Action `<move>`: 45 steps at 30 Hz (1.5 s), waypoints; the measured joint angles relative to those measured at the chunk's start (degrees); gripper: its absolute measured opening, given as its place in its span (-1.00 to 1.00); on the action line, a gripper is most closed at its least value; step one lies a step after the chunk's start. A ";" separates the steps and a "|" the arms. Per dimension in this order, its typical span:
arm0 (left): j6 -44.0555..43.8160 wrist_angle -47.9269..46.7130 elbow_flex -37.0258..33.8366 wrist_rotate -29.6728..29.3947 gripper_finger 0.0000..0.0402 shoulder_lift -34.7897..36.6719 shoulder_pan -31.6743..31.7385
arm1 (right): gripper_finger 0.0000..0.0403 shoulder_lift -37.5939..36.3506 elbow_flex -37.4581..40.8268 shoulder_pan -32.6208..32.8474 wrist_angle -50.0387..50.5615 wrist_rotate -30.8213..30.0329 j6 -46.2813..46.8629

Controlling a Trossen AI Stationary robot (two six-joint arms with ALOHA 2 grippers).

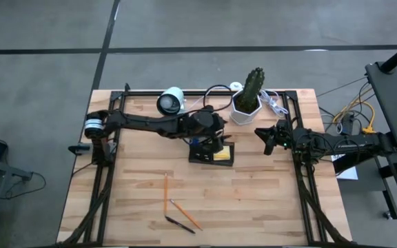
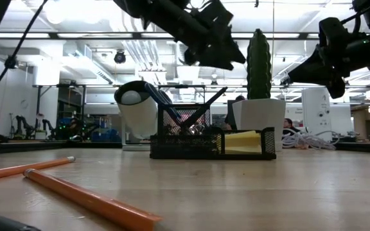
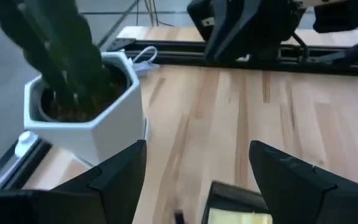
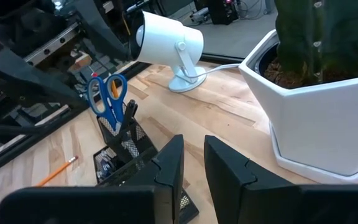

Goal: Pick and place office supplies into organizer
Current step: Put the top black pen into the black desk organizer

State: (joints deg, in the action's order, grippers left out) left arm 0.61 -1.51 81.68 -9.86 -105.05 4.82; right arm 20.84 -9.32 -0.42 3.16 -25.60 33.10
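The small black mesh desk organizer (image 1: 211,153) sits just below the middle of the overhead frame, on the light wooden slat table (image 1: 253,200). A pair of blue-handled scissors (image 4: 107,99) stands upright in its tall compartment, handles up, with a dark pen beside them. A yellow sticky-note pad (image 2: 243,142) lies in the low compartment, on the right side of the organizer in the table-level picture.

The left gripper (image 3: 197,177) hangs directly over the organizer with its two dark fingers spread wide and nothing between them.

In the lower centre of the overhead frame, well apart from the organizer, lie two thin orange pencils (image 1: 166,193) and a thin black pen (image 1: 179,224).

Above and to the right of the organizer stands a white hexagonal pot (image 1: 246,108) holding a tall green cactus (image 1: 254,85). To the upper left sits a white cylindrical lamp (image 1: 171,100) on a round base, and white cables (image 1: 273,103) lie just right of the pot.

The right gripper (image 1: 269,140) hovers at centre right of the overhead frame, right of the organizer, its fingers nearly together, a narrow slit between them, holding nothing.
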 joint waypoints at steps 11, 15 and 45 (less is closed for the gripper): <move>-1.40 -8.12 -0.44 0.57 0.33 -2.28 0.04 | -0.73 0.00 0.00 0.04 0.04 0.04 -0.02; -1.73 -8.10 -1.01 0.41 0.33 -2.25 0.07 | -0.73 0.29 0.00 0.04 0.02 0.04 -0.03; -1.79 -7.90 -2.07 -1.02 -0.87 -2.21 0.00 | -0.73 0.31 0.00 0.04 0.11 0.06 -0.09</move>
State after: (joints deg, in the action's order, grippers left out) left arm -1.19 -9.41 79.61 -10.88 -107.26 4.82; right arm 21.15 -9.32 -0.38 3.27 -25.54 33.01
